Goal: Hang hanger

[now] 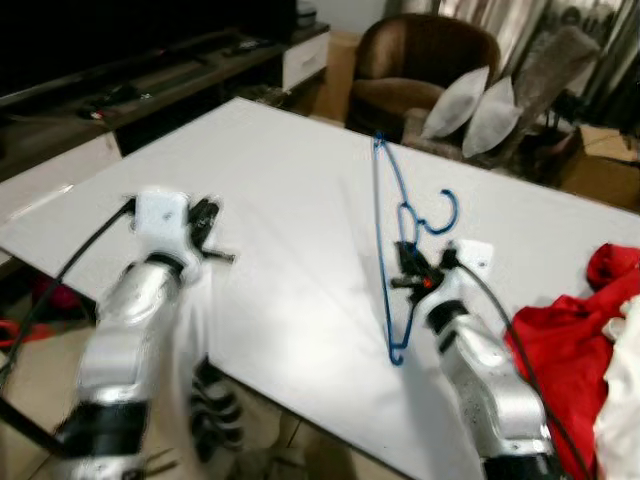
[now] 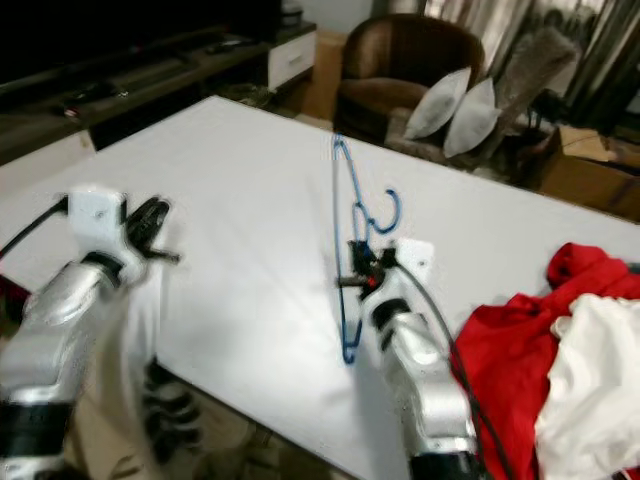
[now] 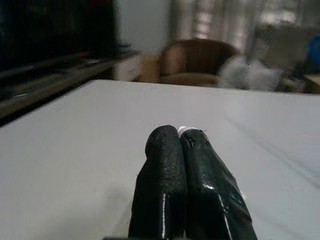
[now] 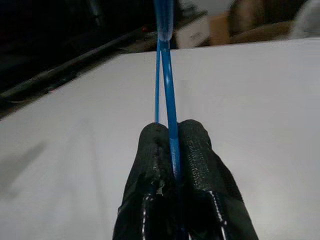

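My right hand (image 1: 408, 268) is clenched on the thin blue wire hanger (image 1: 384, 210), its 2 rubbery black fingers (image 4: 195, 145) pinching the rod. The hanger stands on edge over the smooth white table (image 1: 270, 190), hook curling up. My left hand (image 1: 205, 222) is blurred, fingers (image 3: 172, 165) pressed together on white cloth. Crumpled red cloth (image 1: 570, 340) lies at the table's right edge.

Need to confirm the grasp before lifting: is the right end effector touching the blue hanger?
Touching. The right wrist view shows the right end effector closed on the blue hanger, wire pinched between both fingers.
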Tool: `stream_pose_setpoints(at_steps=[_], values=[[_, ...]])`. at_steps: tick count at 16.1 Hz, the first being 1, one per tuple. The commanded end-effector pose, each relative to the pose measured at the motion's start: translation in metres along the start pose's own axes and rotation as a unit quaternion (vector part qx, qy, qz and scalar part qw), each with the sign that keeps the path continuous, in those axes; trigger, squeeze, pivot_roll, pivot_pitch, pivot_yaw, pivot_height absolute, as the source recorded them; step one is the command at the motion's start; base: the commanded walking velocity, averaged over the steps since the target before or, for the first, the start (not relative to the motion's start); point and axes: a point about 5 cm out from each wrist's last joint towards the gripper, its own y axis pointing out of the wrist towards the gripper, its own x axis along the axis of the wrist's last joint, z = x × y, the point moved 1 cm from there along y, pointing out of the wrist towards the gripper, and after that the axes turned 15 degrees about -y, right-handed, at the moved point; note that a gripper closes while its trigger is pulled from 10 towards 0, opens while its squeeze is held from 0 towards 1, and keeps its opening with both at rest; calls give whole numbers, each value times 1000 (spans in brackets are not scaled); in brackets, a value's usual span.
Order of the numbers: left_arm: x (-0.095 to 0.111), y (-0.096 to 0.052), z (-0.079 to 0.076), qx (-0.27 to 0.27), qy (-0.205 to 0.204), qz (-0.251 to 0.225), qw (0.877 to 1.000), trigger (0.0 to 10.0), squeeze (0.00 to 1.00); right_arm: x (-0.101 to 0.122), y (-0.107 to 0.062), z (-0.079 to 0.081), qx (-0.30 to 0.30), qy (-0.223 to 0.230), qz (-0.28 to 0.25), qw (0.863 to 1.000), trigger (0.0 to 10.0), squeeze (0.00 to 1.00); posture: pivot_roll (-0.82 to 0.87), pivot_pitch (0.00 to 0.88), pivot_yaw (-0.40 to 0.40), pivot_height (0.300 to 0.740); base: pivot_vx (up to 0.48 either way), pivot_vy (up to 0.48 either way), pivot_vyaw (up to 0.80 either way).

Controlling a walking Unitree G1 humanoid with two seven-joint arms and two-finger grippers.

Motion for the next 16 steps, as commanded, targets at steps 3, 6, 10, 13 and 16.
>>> stream_pose_setpoints(at_steps=[3, 6, 10, 13, 16], values=[[0, 4, -14, -34, 12, 0, 999, 10000, 0, -2, -2, -3, -9, 2, 9, 1000, 10000, 0, -19, 0, -26, 740, 0, 114, -263], [-1, 5, -14, -33, 14, 2, 999, 10000, 0, -2, -3, -4, -12, 4, 9, 1000, 10000, 0, -21, 0, -22, 740, 0, 474, -788], [1, 5, -11, -23, 21, 0, 1000, 10000, 0, -2, -3, -3, -13, 5, 10, 1000, 10000, 0, -23, 0, -21, 740, 0, 428, -786], [1, 6, -10, -25, 33, -2, 999, 10000, 0, -2, -4, -3, -14, 6, 11, 1000, 10000, 0, -23, 0, -19, 740, 0, 0, -783], [2, 6, -13, -32, 52, -8, 998, 10000, 0, -2, -6, -3, -17, 5, 11, 1000, 10000, 0, -25, 0, -18, 740, 0, -480, -521]])
